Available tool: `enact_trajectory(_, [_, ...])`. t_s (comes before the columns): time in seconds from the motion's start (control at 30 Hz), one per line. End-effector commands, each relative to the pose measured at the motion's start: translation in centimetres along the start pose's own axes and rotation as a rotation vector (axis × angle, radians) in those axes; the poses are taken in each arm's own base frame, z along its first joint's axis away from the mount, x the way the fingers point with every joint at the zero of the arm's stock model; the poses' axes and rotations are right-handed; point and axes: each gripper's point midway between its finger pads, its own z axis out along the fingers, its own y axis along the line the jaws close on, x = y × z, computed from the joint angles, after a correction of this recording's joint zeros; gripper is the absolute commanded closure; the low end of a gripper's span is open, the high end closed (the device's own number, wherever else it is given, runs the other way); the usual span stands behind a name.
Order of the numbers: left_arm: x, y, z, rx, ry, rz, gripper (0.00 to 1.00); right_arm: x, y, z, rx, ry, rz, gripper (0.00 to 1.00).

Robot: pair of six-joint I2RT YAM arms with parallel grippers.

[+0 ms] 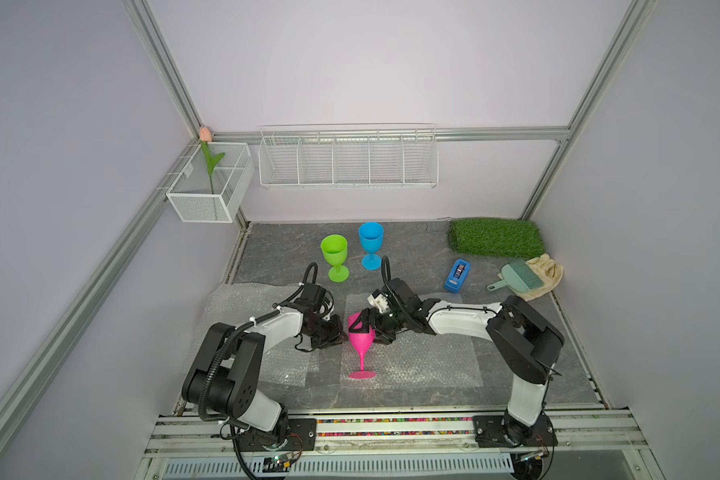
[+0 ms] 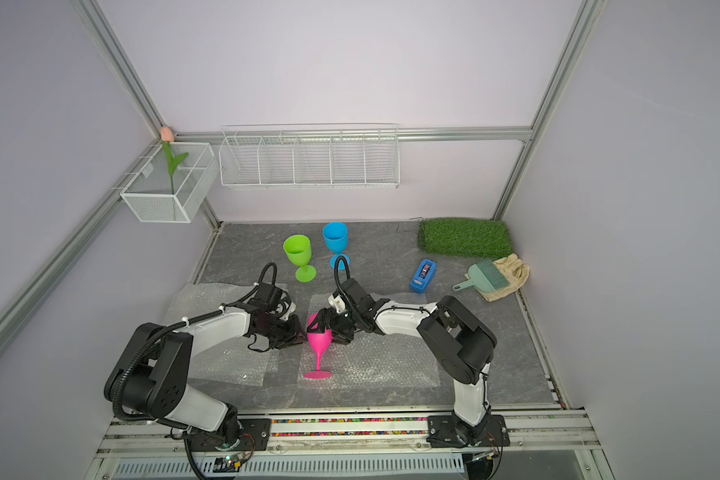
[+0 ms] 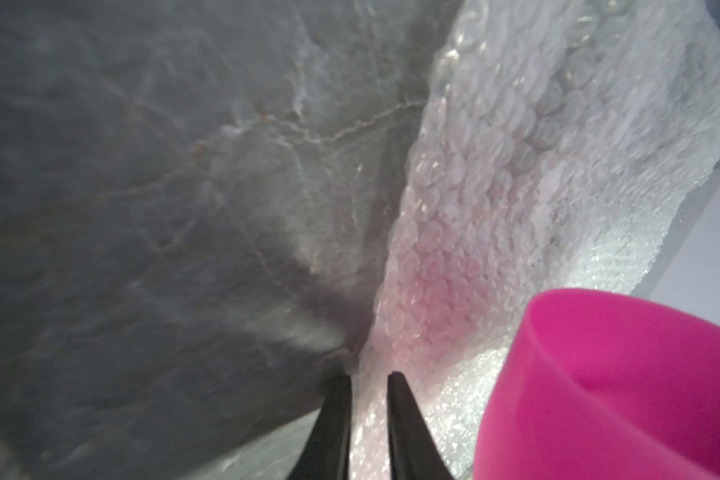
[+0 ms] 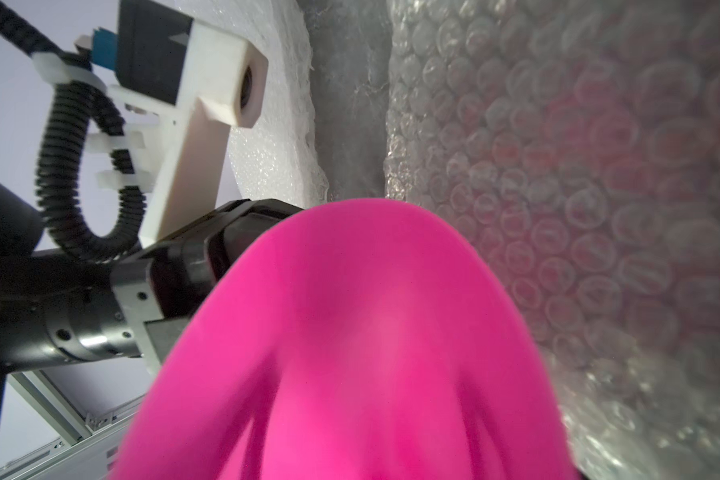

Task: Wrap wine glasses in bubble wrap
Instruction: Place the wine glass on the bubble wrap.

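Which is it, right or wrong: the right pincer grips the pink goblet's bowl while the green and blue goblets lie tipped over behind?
Partly wrong: both top views show the green goblet and blue goblet upright. The right pincer does grip the pink goblet by its bowl.

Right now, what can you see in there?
bubble wrap: two sheets, whitish, table front
green wine glass: one, table's back
blue wine glass: one, beside it
pink wine glass: one, foot on right sheet
table: one, grey
grass mat: one, green, back right
tape dispenser: one, blue, right side
brush: one, teal, right edge
cloth: one, beige, beside brush
wire rack: one, white, back wall
mesh basket: one, white, left wall, holds tulip
left gripper: black, closing on bubble wrap
right gripper: black, holding pink wine glass
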Motion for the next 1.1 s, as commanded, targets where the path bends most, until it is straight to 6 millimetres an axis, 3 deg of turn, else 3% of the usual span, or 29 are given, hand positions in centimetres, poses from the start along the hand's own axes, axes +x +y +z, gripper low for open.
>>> enact_trajectory(0.0, [1.1,1.8,0.7,-0.063,0.03,-0.028,0.87,0.8,-2.6,0.9,0.065,0.017,0.027,0.35])
enact_trajectory(0.27, [0.9,1.3,0.4,-0.042,0.017,-0.018,0.98,0.3,-5.4,1.1,0.172,-0.018,0.015,0.28])
enact_trajectory(0.47, [0.7,0.6,-0.1,-0.018,0.006,0.004,1.0,0.1,-4.6,0.2,0.2,-0.026,-0.009,0.01])
enact_trajectory(0.53, [0.6,0.4,-0.3,-0.015,0.003,0.007,1.0,0.0,-4.2,-0.5,0.203,-0.037,-0.016,0.12])
enact_trajectory(1.07, [0.6,-0.1,-0.9,-0.006,-0.007,0.013,1.0,-0.5,-0.9,-6.1,0.206,-0.081,-0.071,0.12])
